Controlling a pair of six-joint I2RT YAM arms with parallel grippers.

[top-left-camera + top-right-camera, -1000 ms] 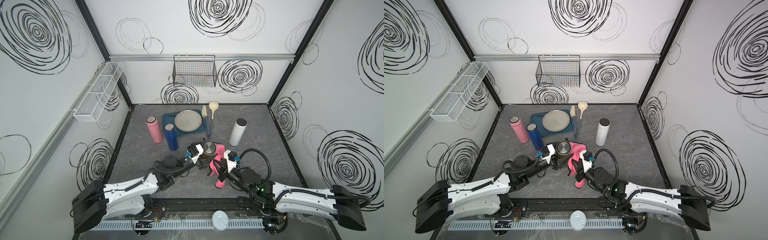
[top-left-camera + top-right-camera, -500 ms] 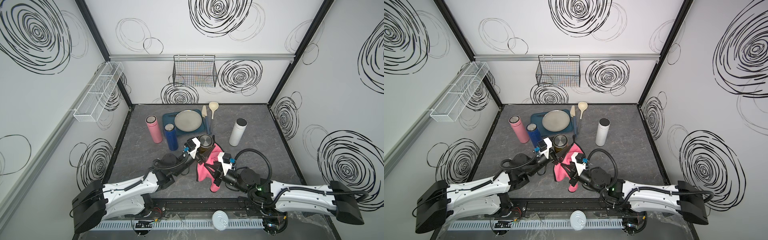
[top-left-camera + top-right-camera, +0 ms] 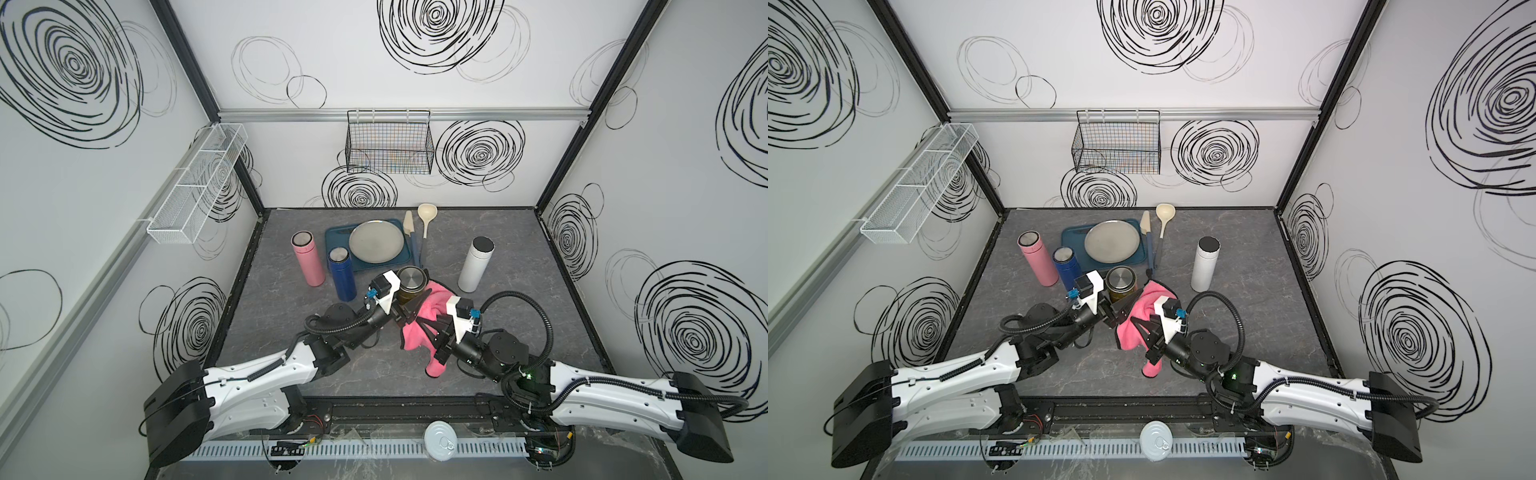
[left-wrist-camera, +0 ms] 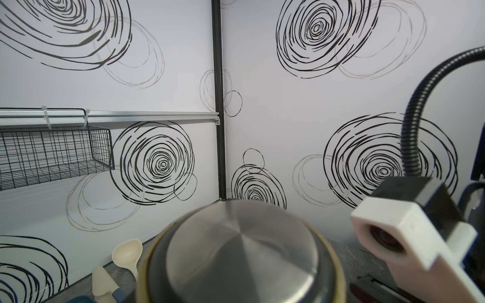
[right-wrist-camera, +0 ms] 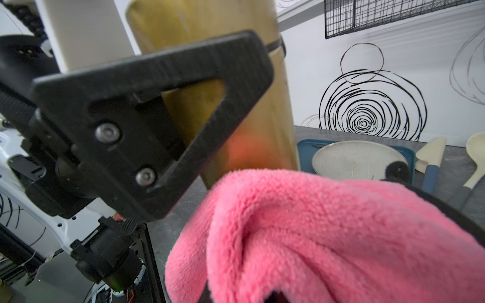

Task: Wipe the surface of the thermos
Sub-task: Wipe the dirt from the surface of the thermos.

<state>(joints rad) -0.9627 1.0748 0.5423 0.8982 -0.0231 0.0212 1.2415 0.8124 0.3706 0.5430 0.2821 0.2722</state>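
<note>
The thermos is gold-olive with a steel lid and is held upright well above the table. My left gripper is shut on its upper body. The left wrist view shows the lid from close by. In the right wrist view one black finger lies across the gold body. My right gripper is shut on a pink cloth. The cloth's upper fold rests against the thermos' right side.
A pink bottle, a blue bottle and a white bottle stand around. A teal tray holds a plate, with a spatula and ladle beside it. A wire basket hangs behind.
The left gripper has carried the thermos slightly back towards the tray. The right gripper has swept the pink cloth leftwards along the thermos, then a little back to the right.
</note>
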